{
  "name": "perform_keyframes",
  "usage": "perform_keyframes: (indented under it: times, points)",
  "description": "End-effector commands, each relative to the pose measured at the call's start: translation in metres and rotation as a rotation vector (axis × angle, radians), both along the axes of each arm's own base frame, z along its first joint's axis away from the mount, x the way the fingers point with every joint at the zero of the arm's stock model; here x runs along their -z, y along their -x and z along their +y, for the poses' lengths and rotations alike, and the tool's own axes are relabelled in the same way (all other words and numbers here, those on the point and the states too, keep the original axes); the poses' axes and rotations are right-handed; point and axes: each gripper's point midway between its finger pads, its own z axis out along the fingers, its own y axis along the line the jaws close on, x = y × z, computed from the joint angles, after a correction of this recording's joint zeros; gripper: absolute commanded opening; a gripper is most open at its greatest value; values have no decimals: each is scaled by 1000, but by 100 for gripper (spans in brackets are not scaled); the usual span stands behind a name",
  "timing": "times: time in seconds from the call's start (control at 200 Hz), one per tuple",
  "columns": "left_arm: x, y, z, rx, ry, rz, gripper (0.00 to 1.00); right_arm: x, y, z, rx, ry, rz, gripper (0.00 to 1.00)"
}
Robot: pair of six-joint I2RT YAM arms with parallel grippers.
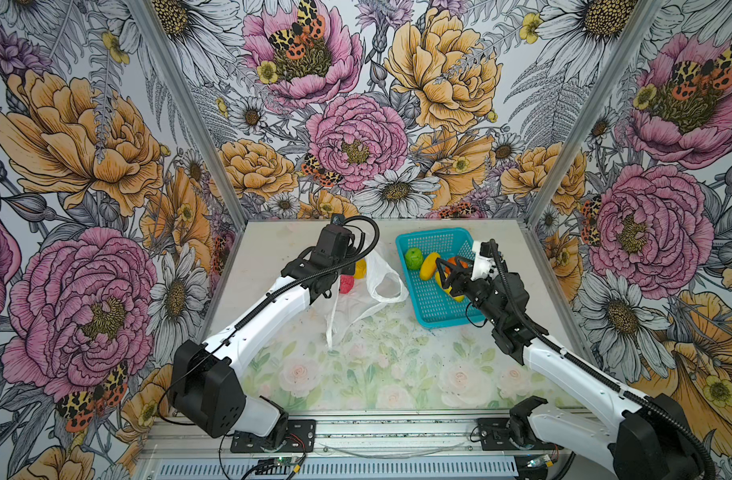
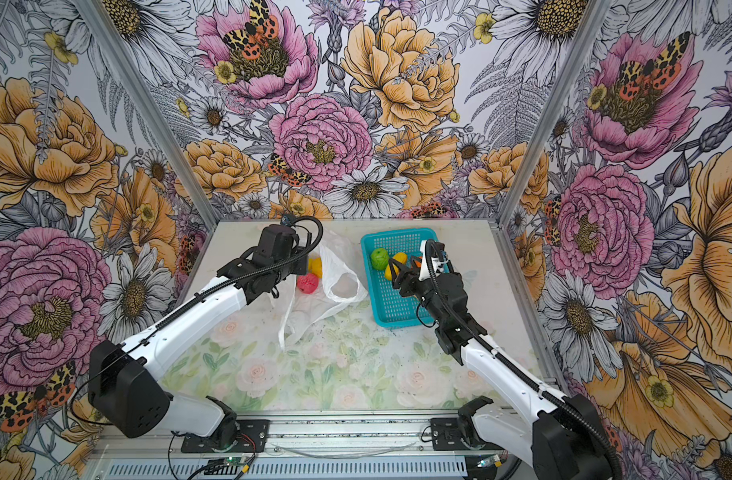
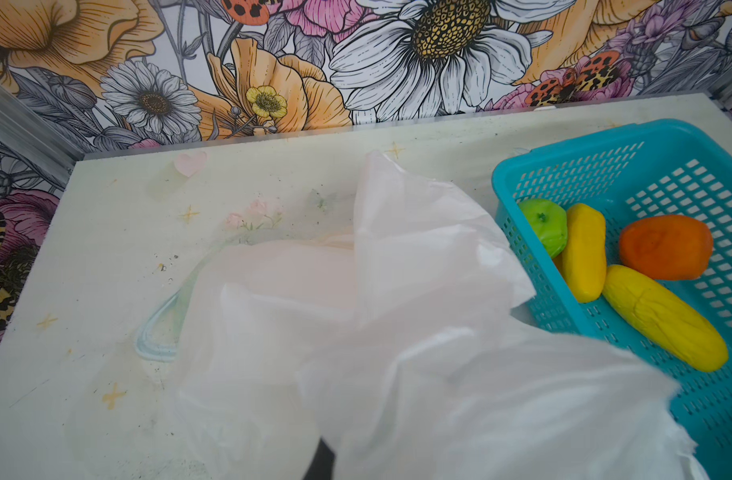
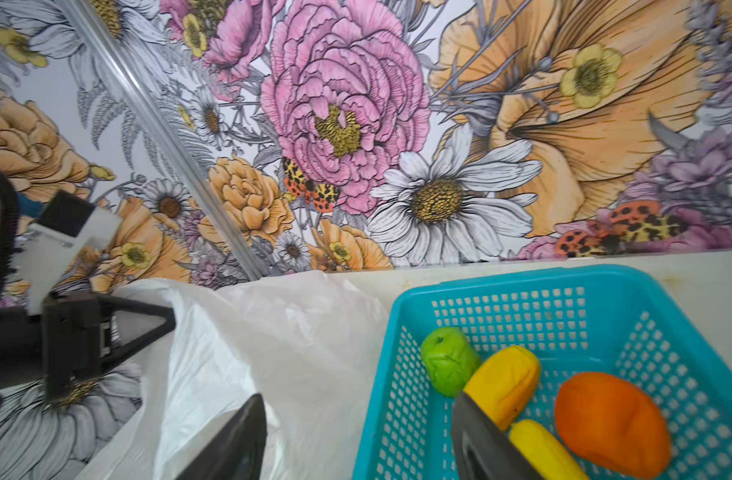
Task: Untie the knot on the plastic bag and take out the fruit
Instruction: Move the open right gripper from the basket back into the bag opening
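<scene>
Fruit is partly taken out: a green apple (image 1: 414, 258), an orange (image 3: 665, 247) and two yellow pieces (image 3: 584, 249) lie in the basket (image 1: 431, 241). A pink-red ball (image 2: 307, 283) and a yellow lump (image 2: 315, 266) are left at the plastic bag (image 1: 381, 282), which lies open beside the basket with no knot seen. The left gripper (image 4: 160, 326) is clamped on the bag. The right gripper (image 4: 356, 411) is held parted and empty.
</scene>
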Motion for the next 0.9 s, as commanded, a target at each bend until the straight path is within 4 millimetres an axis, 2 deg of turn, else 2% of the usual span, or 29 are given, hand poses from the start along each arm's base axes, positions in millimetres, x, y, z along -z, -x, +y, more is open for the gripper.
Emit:
perform_keyframes:
  times: [0.0,0.05,0.165,0.285,0.395,0.465,0.49,0.59,0.831,0.891]
  points:
    - [-13,-2,0,0,38,-24,0,-8,19,46,-177,106,-134,67]
    - [-12,-3,-1,4,43,-18,0,-2,25,60,-221,134,-152,66]
    - [-10,-3,-2,7,47,-10,0,4,51,95,-394,191,-217,56]
    - [-15,-1,2,-2,53,-23,0,25,79,127,-566,281,-284,52]
    - [-21,5,3,0,67,-37,0,46,90,149,-660,338,-292,49]
    - [-26,8,5,-1,79,-49,0,59,88,162,-687,379,-276,47]
    - [-28,9,5,-1,82,-53,0,62,95,173,-705,391,-277,47]
    - [-31,13,7,-1,88,-64,0,85,86,196,-686,442,-241,47]
    - [-31,20,6,10,93,-69,0,148,32,237,-568,568,-71,46]
    - [-32,23,3,22,87,-72,0,163,19,240,-522,600,-41,51]
